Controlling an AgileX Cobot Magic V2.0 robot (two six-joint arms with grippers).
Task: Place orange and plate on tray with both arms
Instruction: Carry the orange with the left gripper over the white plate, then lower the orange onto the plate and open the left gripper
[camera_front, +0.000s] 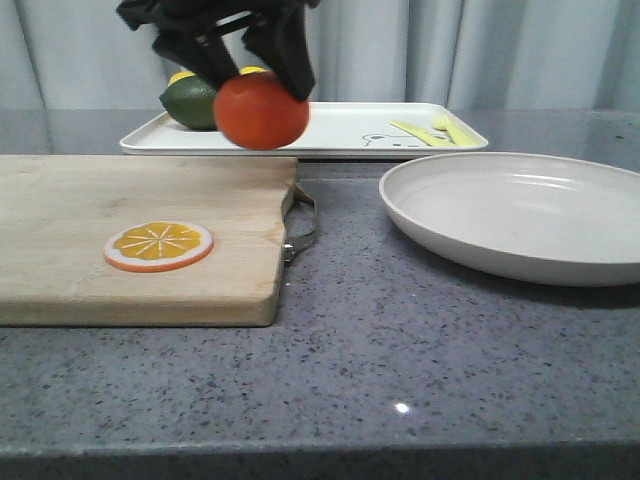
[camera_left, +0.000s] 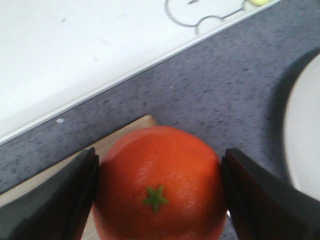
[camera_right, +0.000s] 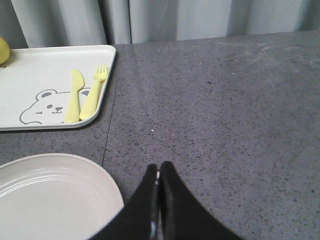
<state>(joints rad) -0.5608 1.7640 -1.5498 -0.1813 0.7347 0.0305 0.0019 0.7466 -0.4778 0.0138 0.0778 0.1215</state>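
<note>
**Orange in the air, tray just past it, plate waiting on the other side**

Left gripper clamped on the orange, one dark finger on each flank, stem star facing the wrist camera. Held clear of the surface, hanging over the far corner of the cutting board near its metal handle. Looks like the carry step, drop not yet done.

Tray sits straight beyond the gripper, away from the robot, long side running left to right. From the left wrist view, near rim of the tray lies just ahead of the orange, with only a strip of grey surface between. Probably a short move right to the plate, then down. Worth minding: green lime with something yellow behind it already on the tray's left end, just beside the held fruit in the front view. Bare middle of the tray, toward the bear drawing.

Plate still on the surface, right of the board, in front of the tray's right end where the yellow knife and fork lie. Right gripper pinched closed on nothing, tips together, hovering just beside the plate rim. Not the only arm near the plate; the left is busy and close to it too
</note>
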